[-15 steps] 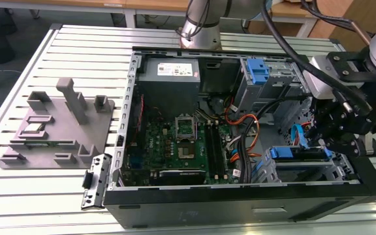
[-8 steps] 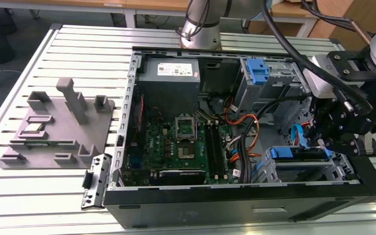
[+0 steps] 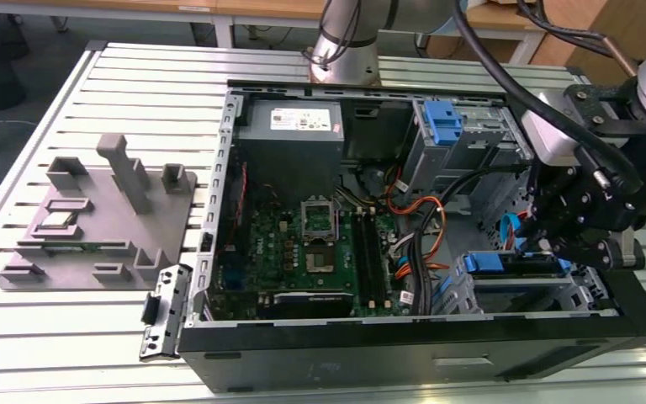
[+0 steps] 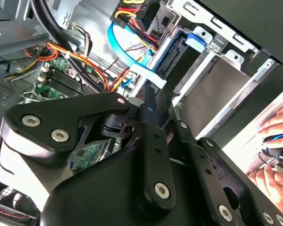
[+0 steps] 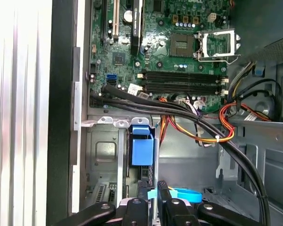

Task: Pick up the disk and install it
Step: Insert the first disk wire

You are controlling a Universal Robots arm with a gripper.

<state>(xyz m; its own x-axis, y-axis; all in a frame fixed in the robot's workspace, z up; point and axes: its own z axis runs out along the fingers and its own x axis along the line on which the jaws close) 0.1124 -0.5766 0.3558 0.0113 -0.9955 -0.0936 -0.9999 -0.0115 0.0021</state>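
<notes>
The disk stands on edge in the lower drive bay at the front corner of the open computer case, on the exterior view's right. Its blue plastic tab shows in both wrist views, at the bay's mouth. My gripper hangs just above the bay, over the disk's end away from the tab. Its two black fingers stand close together with a light-blue flat cable right beside them. The fingertips reach down toward the bay's edge; whether they touch the disk is hidden.
The case's motherboard lies bare, with orange, yellow and black cables beside the bay. A grey power-supply box and a lone blue latch are at the back. A grey fixture is on the slatted table. A person's hand rests outside the case.
</notes>
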